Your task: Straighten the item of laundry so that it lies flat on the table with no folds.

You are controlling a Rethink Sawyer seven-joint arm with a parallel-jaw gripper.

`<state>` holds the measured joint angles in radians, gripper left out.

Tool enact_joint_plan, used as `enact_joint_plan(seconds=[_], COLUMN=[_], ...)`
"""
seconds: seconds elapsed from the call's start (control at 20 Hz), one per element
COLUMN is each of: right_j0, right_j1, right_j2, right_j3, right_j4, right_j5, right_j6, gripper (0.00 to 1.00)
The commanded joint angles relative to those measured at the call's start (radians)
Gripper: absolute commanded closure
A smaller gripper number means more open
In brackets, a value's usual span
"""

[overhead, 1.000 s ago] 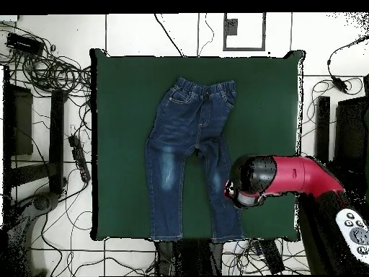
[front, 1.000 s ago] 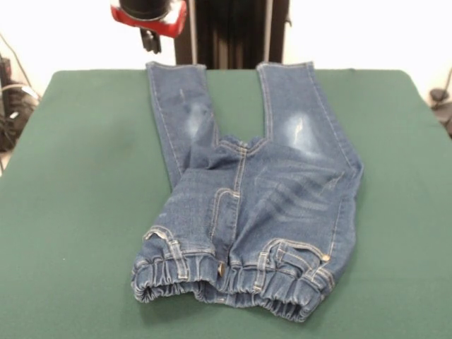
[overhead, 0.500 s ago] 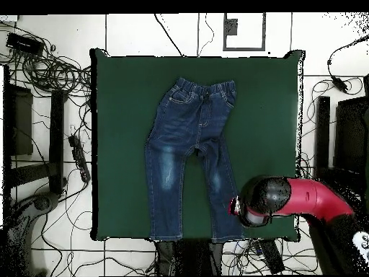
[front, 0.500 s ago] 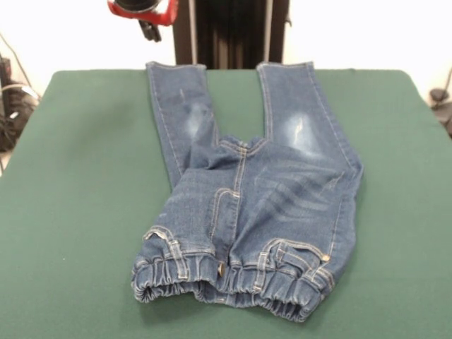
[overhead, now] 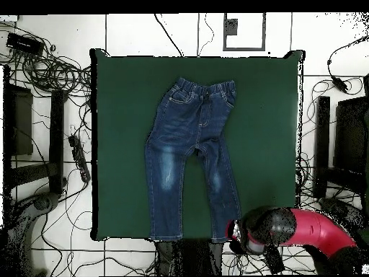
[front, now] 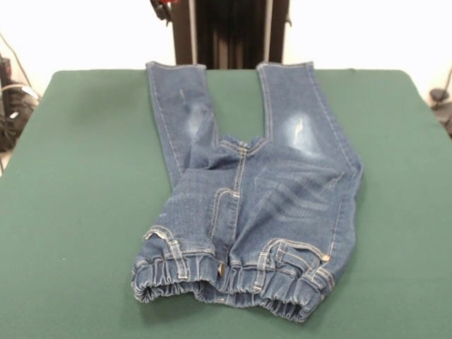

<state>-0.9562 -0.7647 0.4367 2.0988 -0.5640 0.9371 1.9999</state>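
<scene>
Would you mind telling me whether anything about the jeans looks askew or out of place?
Mostly flat, but the jeans lie slightly askew: in the front view, the upper left leg tucks under the seat in a diagonal fold, and the leg ends reach the table edge.

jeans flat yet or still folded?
Mostly spread: the jeans lie on the table with both legs straight and apart. The front view shows the cloth bunched and creased at the crotch, so not fully flat.

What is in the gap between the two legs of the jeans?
Only bare green table. The overhead view shows the jeans with their legs spread apart and nothing lying between them; the front view shows the same.
</scene>
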Motion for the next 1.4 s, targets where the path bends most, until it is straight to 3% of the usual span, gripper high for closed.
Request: enact_joint_plan(seconds=[0.05,0.25,0.65,1.0,1.4], right_j0=[-0.037,-0.040,-0.009,-0.006,0.014], right_j1=[0.006,0.068,0.083,0.076,0.063], right_j2=[0.117,0.093,0.132,0.219,0.282], right_j3=[0.131,0.086,0.013,-0.018,-0.034], right_j4=[-0.134,-0.243,-0.294,-0.208,-0.239], right_j5=[-0.136,-0.208,-0.273,-0.232,-0.313], right_j6=[-0.256,-0.217,-0.154,-0.201,-0.154], gripper=[1.00,1.00,1.00,1.00,1.00])
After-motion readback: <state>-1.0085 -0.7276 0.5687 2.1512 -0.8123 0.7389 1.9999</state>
